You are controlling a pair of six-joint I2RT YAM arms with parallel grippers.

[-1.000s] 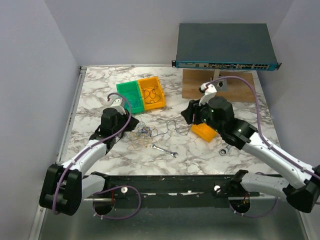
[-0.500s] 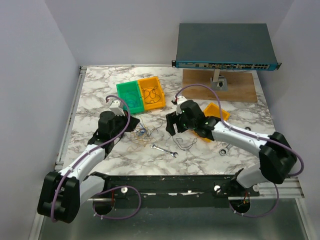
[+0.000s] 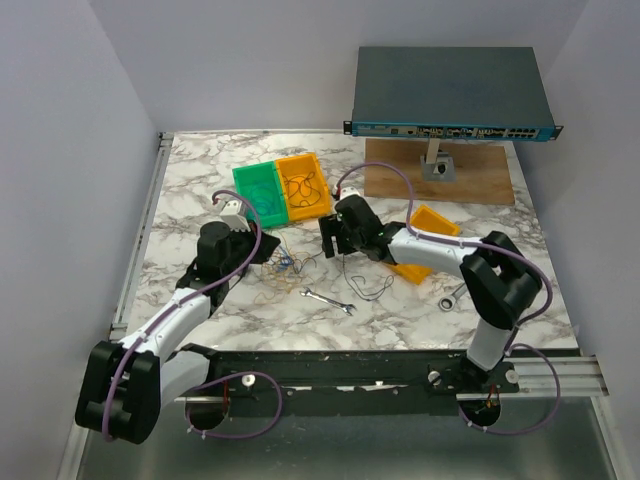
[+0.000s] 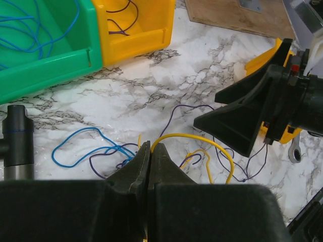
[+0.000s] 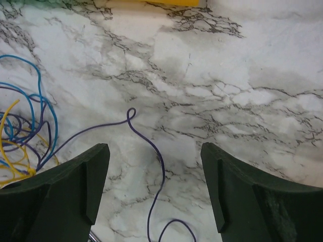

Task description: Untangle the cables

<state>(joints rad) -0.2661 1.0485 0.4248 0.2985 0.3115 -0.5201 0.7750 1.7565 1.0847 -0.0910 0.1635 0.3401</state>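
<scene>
Lying cables: we see the cables [image 3: 288, 266] as a loose knot of blue, yellow and dark purple wire on the marble worktop [image 3: 190, 190]. The knot sits on the near side of the two joined bins, between the two sets of jaws.
Left jaws: these are pressed together at the left edge of the knot. In our left wrist view a yellow wire [image 4: 202, 142] comes straight out from their tips and arcs away to the right, so we read it as pinched there.
Beside the left jaws: a blue loop [image 4: 81, 131] and dark purple strands lie on the marble just left of the tips. We cannot tell whether they touch the tips.
Right jaws: these are spread wide at the right edge of the knot and grip nothing.
Between the right jaws: in our right wrist view a single purple wire [image 5: 161, 174] runs across the marble in the gap between the two fingers [image 5: 75, 186], touching neither. Blue and yellow coils sit further off, beyond the left finger.
Green bin [image 4: 45, 70]: it holds blue wire and lies just beyond the knot.
Yellow bin [image 4: 133, 43]: it is joined to the green one and holds dark wire.
Wrench [image 3: 328, 301]: it lies flat on the worktop, nearer to us than the knot and apart from it.
</scene>
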